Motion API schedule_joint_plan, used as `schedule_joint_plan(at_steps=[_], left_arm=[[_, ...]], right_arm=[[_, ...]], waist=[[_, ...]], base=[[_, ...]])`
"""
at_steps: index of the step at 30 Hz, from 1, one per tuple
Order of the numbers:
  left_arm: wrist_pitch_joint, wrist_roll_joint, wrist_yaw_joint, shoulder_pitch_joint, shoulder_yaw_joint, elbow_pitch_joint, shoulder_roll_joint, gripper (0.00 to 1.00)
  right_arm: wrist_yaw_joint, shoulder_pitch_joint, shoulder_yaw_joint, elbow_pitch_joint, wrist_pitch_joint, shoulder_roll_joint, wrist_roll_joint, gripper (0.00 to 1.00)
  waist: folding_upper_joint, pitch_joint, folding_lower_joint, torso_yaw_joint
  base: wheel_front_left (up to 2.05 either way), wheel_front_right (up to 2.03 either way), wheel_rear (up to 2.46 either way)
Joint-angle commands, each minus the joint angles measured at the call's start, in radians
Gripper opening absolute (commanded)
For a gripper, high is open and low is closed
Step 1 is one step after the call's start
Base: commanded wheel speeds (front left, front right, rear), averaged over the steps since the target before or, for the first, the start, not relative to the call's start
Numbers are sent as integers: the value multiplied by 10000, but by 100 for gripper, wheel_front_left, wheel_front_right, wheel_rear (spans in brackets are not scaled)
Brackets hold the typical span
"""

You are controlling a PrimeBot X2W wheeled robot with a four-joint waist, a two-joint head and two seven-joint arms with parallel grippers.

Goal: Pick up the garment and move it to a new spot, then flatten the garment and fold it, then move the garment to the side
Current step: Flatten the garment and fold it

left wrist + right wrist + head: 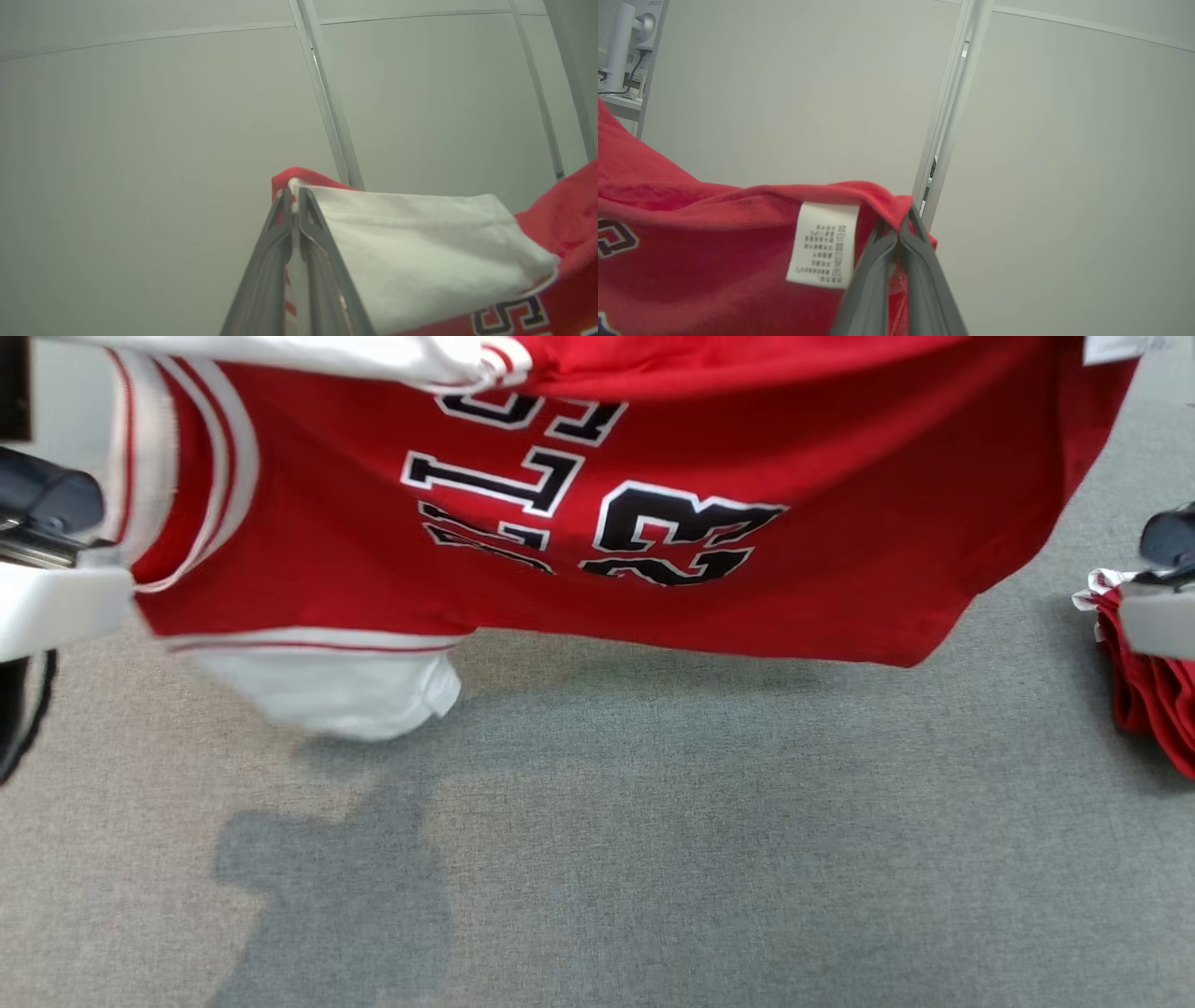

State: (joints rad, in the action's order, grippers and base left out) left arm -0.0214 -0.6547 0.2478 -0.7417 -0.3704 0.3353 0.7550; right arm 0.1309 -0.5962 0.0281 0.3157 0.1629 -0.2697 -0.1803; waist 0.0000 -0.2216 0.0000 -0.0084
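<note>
Grey felt-like surface [653,859]: spreads under everything; carries a soft shadow [336,887] beneath the lifted cloth, so presumably serves as the landing spot for flattening.

Garment [840,523], red jersey with black-and-white lettering and number: hangs in the air above that surface, stretched broadside between two pinched top corners, lower hem apart from the surface. Held wide and taut, by judgement, so as to come down flat rather than bunched. Step in hand: carrying to the new spot; flattening and folding not yet done.

White sleeve [345,695]: droops lowest at the robot's left, likely first to touch down and to crumple.

Second red cloth [1153,700]: lies bunched at the right edge, well apart from the hanging hem.

Left gripper [293,193]: fingers pressed together, clamping the red-and-white corner.

Right gripper [896,219]: fingers likewise closed tight, nipping the opposite red corner.

Care label [824,242]: white, printed, dangles from the red edge just beside the right fingers.
</note>
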Motion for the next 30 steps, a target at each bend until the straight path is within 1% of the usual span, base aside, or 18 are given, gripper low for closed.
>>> schedule_joint_plan(at_steps=[1, 7, 11, 15, 16, 18, 22, 30], left_arm=[[66, -90, -3, 234, -91, -132, -53, 0], [-47, -380, 70, 1241, -598, -776, -448, 0], [-335, -587, 19, 2087, -1016, -1448, -849, 0], [-737, -653, -292, 2454, -1448, -2436, -1336, 0], [-737, -653, -292, 2454, -1448, -2436, -1336, 0], [-963, -600, -482, 2387, -1599, -3083, -1523, 0], [-1327, -636, -927, 2027, -1858, -4232, -2013, 0], [-2054, -701, -1563, 1354, -1946, -6455, -2864, 0]], right_arm=[[-3, 299, 3, -104, 60, 10, -51, 0], [-3, 1632, -63, -580, 12, 363, -175, 0], [-3, 2567, 5, -1195, -141, 781, -353, 0], [-3, 3013, 187, -2166, -473, 1203, -556, 0], [-3, 3013, 187, -2166, -473, 1203, -556, 0], [-3, 3061, 242, -2824, -699, 1356, -666, 0], [-3, 2742, 429, -4052, -1211, 1580, -848, 0], [-1, 1966, 703, -6220, -2149, 1881, -1053, 0]], waist=[[0, -16, 0, 21], [0, -183, 0, 67], [0, -441, 0, 36], [0, -803, 0, -9], [0, -803, 0, -9], [0, -959, 0, -37], [0, -1231, 0, -82], [0, -1665, 0, -173]], base=[[0, 0, 0], [0, 0, 0], [0, 0, 0], [0, 0, 0], [0, 0, 0], [0, 0, 0], [0, 0, 0], [0, 0, 0]])
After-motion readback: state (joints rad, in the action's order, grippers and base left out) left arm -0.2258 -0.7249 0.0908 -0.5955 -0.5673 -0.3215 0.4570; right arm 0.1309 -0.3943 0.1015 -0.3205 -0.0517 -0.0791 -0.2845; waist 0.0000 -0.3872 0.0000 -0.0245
